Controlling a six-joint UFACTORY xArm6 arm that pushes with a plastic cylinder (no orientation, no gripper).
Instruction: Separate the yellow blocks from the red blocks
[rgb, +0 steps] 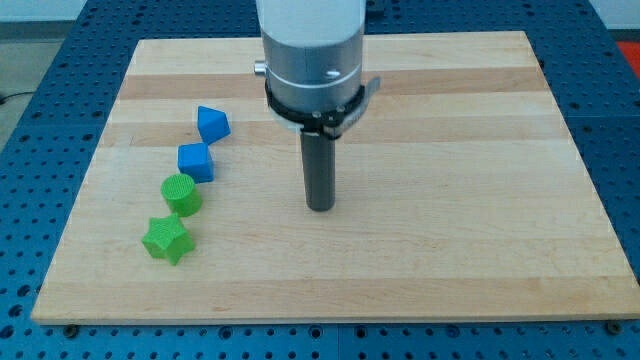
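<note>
No yellow or red blocks show in the camera view. My tip (320, 207) rests on the wooden board near its middle. To the tip's left lie a blue pointed block (212, 124), a blue cube (196, 161), a green cylinder (182, 193) and a green star block (166, 238), in a line slanting down toward the view's left. The tip touches none of them; the blue cube and green cylinder are the nearest. The arm's grey body hides part of the board's top middle.
The wooden board (450, 240) lies on a blue perforated table (620, 130). The arm's body (312, 50) hangs over the board's top centre.
</note>
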